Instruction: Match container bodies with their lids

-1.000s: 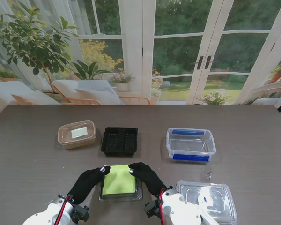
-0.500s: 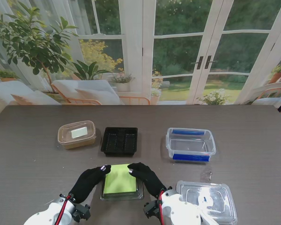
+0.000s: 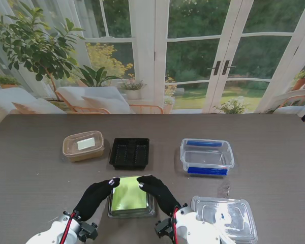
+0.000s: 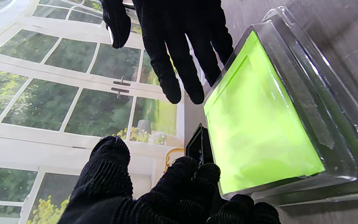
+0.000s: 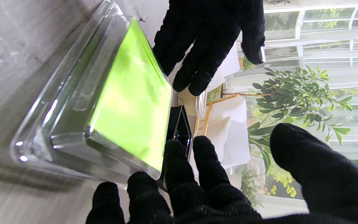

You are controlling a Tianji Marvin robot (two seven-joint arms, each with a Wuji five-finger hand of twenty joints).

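Both gloved hands, left hand and right hand, are clasping the clear lid with the green insert between their fingers, apparently readying it for the empty black tray just beyond the fingertips; the blue-clipped tub is sitting empty farther off.

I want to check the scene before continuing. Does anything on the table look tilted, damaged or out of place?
Only the clear lid with the green panel, held between the left hand and right hand, is tilted, one edge raised off the table. No damage or spill shows.
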